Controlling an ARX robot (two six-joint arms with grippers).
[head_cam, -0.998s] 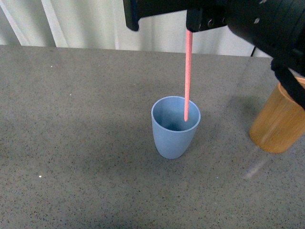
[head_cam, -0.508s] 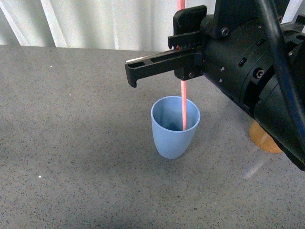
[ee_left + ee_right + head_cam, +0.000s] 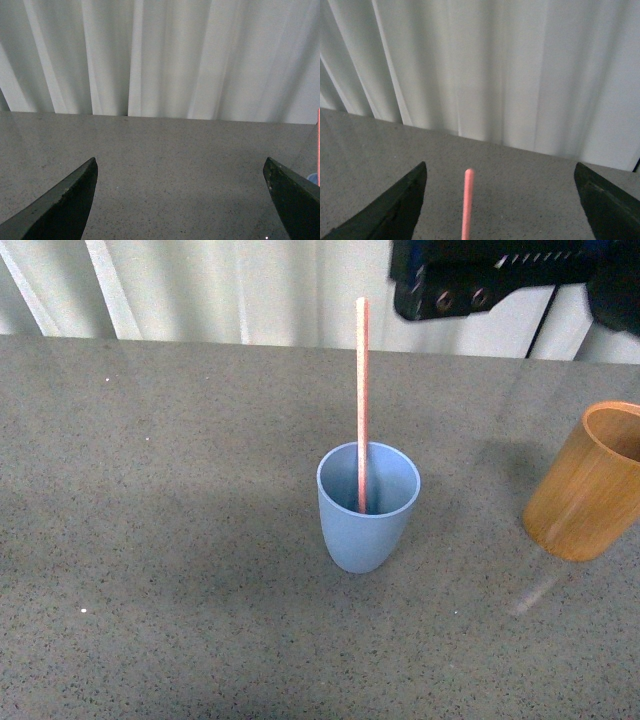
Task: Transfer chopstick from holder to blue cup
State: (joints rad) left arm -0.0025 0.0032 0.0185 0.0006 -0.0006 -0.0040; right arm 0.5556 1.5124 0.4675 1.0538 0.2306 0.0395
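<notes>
1. We are looking first at the grey speckled bench [image 3: 150, 570], the largest thing here. It is carrying both cups, and nothing is lying loose on it, as far as the front view shows.

2. We are seeing a part of the right arm at the upper edge of the front view, well above the cups. Its right claw [image 3: 497, 200] is standing wide apart in the right wrist view, with nothing between the two dark fingers [image 3: 385, 210]; the chopstick's tip is showing free in the gap, touching neither.

3. We are seeing the left claw [image 3: 182, 200] also spread open and empty, with only bare bench and curtain before it. It is taking no part in the work, we judge.

4. We are finding the holder [image 3: 592, 485] upright at the right side, well apart from the blue cup. What we can see of its inside is empty.

5. We are finding the blue cup [image 3: 366, 515] upright near the middle of the bench.

6. We are seeing the chopstick [image 3: 362, 390] standing inside the blue cup, nearly upright, its lower end hidden below the rim and its upper part rising high above.

7. We are judging the transfer as done: the stick is out of the holder, in the cup and released. Only the drawing back of the arm is remaining.
</notes>
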